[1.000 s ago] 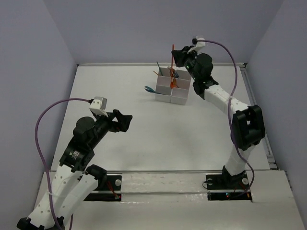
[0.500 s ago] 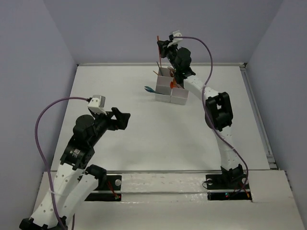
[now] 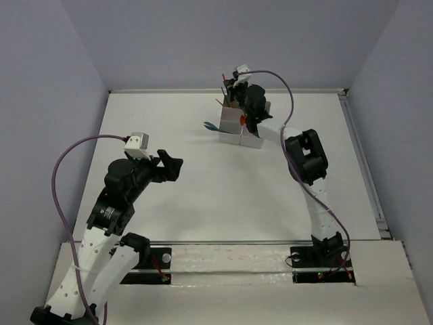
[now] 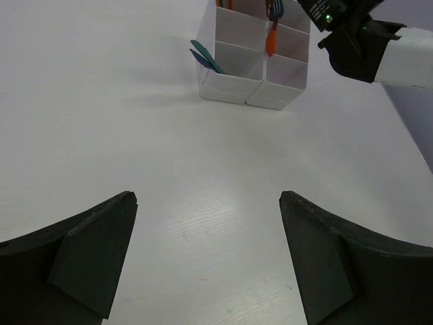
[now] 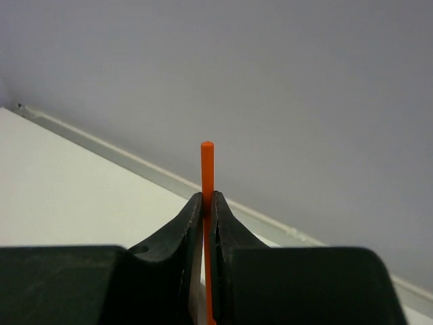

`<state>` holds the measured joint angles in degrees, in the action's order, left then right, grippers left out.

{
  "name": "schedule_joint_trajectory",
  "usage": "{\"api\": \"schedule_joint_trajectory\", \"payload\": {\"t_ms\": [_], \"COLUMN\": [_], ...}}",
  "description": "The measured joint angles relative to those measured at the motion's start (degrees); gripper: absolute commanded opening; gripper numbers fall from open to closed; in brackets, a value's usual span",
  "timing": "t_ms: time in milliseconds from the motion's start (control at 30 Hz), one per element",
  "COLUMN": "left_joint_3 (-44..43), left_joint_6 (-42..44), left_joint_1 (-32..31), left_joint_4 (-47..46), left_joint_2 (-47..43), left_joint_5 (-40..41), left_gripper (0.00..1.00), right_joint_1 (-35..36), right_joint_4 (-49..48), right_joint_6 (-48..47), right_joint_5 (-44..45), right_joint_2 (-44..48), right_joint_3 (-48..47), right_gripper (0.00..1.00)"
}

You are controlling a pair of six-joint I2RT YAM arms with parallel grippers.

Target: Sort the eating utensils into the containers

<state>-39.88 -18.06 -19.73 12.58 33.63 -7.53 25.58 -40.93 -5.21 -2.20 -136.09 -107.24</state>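
Note:
The white block of compartments (image 3: 238, 128) stands at the far middle of the table, and shows in the left wrist view (image 4: 233, 64) too. My right gripper (image 3: 230, 87) is over its far left corner, shut on a thin orange utensil (image 5: 207, 162) held upright; the tip sticks out above the fingers (image 5: 193, 223). An orange spoon end (image 3: 241, 120) and other utensils (image 4: 270, 37) stand in the compartments. A teal utensil (image 4: 205, 57) leans at the block's left side. My left gripper (image 4: 206, 198) is open and empty, high over the table's left middle.
The right arm's black and white links (image 4: 369, 44) reach across beside the block. Purple cables (image 3: 67, 162) loop from both wrists. Grey walls close the table at the back and sides, with a rail (image 3: 362, 156) along the right edge.
The right gripper has carried the orange utensil left and down, from the block's right side to over its far left corner. The left arm has hardly moved.

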Motion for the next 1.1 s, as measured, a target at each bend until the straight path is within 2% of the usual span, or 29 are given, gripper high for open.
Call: {"api": "schedule_joint_trajectory", "payload": {"t_ms": [67,100,367,400,500,600,633,700,767,967,1100], "left_joint_3": [0.0,0.0,0.0,0.0,0.0,0.0,0.0,0.1,0.1,0.5,1.4], "left_joint_6": [0.0,0.0,0.0,0.0,0.0,0.0,0.0,0.0,0.0,-0.1,-0.2], "left_joint_1": [0.0,0.1,0.9,1.0,1.1,1.1,1.2,1.5,1.6,1.8,1.8], "left_joint_4": [0.0,0.0,-0.2,-0.2,-0.3,-0.3,-0.4,-0.5,-0.8,-1.7,-2.1], "left_joint_2": [0.0,0.0,0.0,-0.1,-0.5,-1.4,-2.0,-3.0,-4.2,-7.5,-10.4], "left_joint_5": [0.0,0.0,-0.2,-0.2,0.0,0.2,0.2,0.5,0.9,2.5,3.8], "left_gripper": [0.99,0.99,0.99,0.99,0.99,0.99,0.99,0.99,0.99,0.99,0.99], "right_joint_1": [0.0,0.0,0.0,0.0,0.0,0.0,0.1,0.2,0.5,0.8,0.8], "right_joint_4": [-0.3,-0.4,-1.4,-1.3,-0.9,0.5,1.1,1.8,2.1,3.3,5.7], "right_joint_6": [-0.2,-0.5,-0.6,-0.4,0.3,2.1,3.0,5.8,10.1,21.4,26.2], "right_joint_5": [-0.1,-0.2,-0.4,-0.4,-0.6,-0.5,-0.2,1.0,2.4,3.7,3.5], "right_joint_2": [0.4,1.0,10.6,12.6,19.0,26.6,29.8,35.8,44.4,62.1,75.2], "right_joint_3": [2.5,4.0,9.6,9.7,11.7,15.5,17.7,22.6,32.1,55.5,71.6], "right_gripper": [0.29,0.40,0.72,0.80,0.90,0.92,0.89,1.00,1.00,1.00,1.00]}}
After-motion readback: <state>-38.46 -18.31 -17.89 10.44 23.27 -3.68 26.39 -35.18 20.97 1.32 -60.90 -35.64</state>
